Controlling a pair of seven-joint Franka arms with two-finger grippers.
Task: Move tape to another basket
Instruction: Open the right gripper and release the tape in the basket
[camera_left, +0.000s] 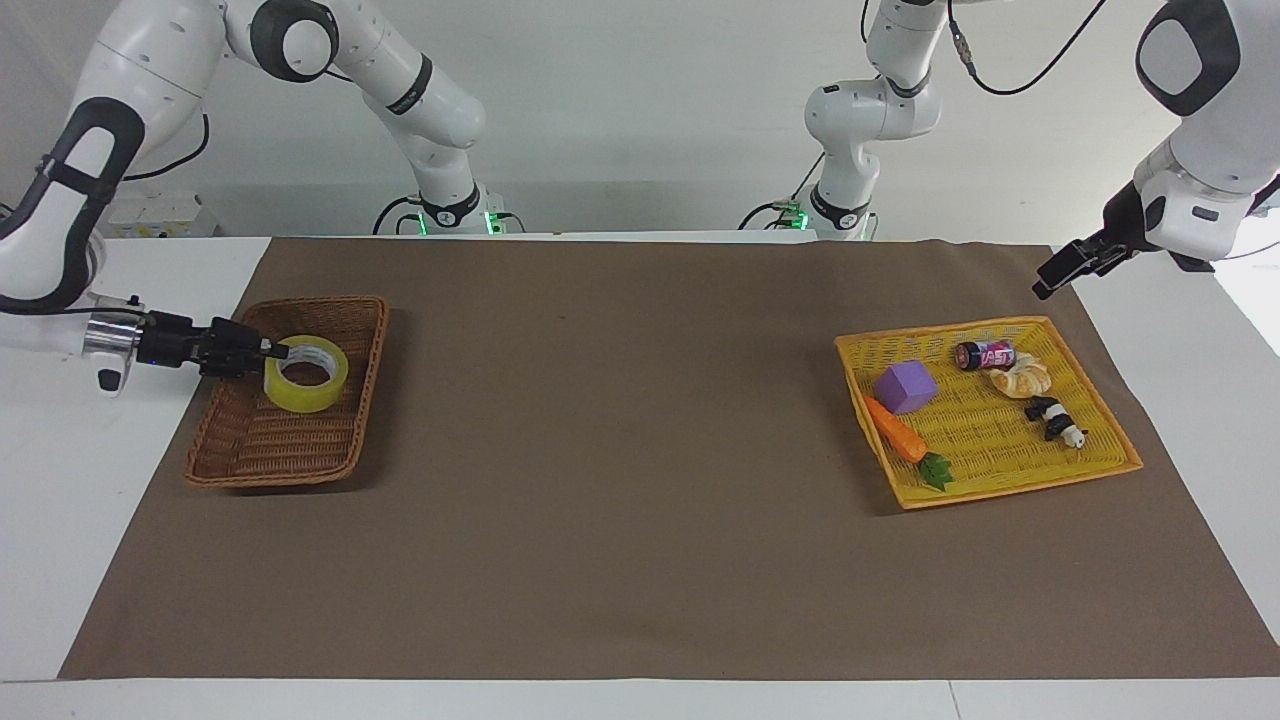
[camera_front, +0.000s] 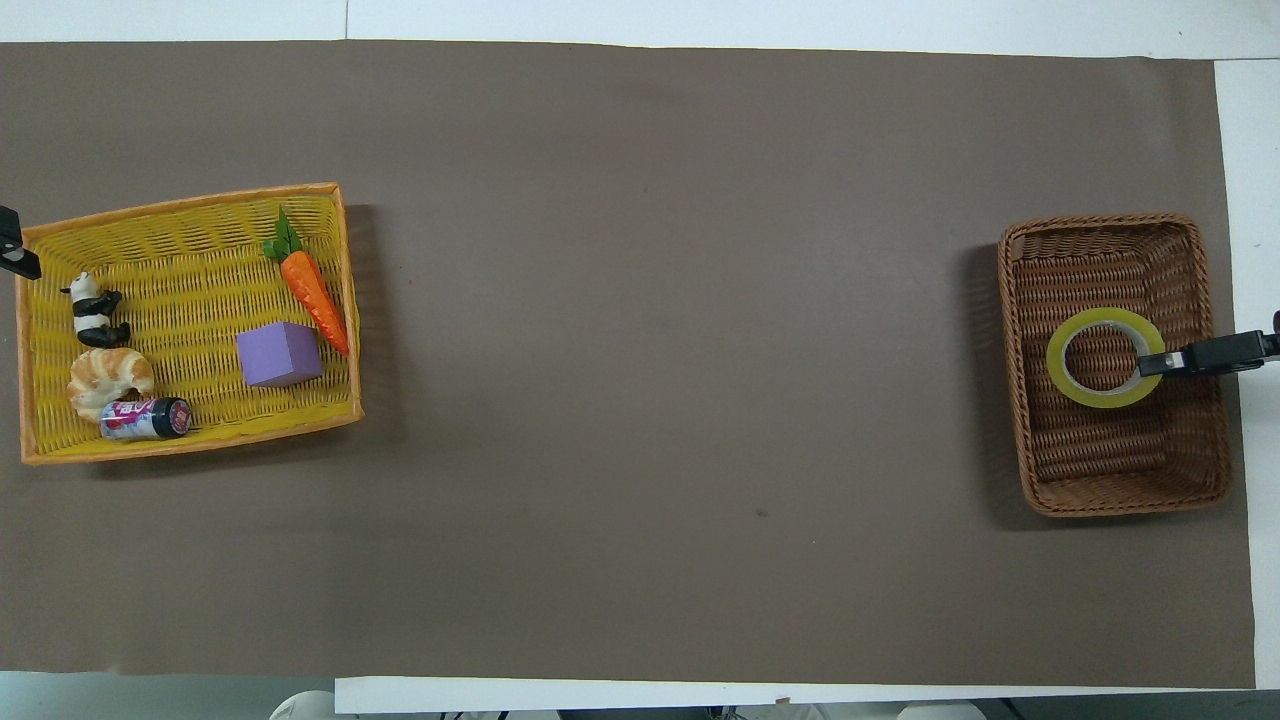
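**Tape in the wicker basket, my right jaws clamped on its wall**

From the facing view, my right gripper (camera_left: 272, 351) reaches in over the rim of the basket (camera_left: 245, 445) at the right arm's end of the table and pinches the wall of the tape (camera_left: 306, 373), which hangs low inside it. My left gripper (camera_left: 1048, 280) waits in the air past the yellow tray (camera_left: 1010, 485); its jaws stand wide open.

From overhead, the tape (camera_front: 1104, 358) hangs tilted within the basket (camera_front: 1125, 500), my right gripper (camera_front: 1152, 364) clamped on its wall. Only the tip of my left gripper (camera_front: 12, 255) shows, beside the yellow tray (camera_front: 190, 436).
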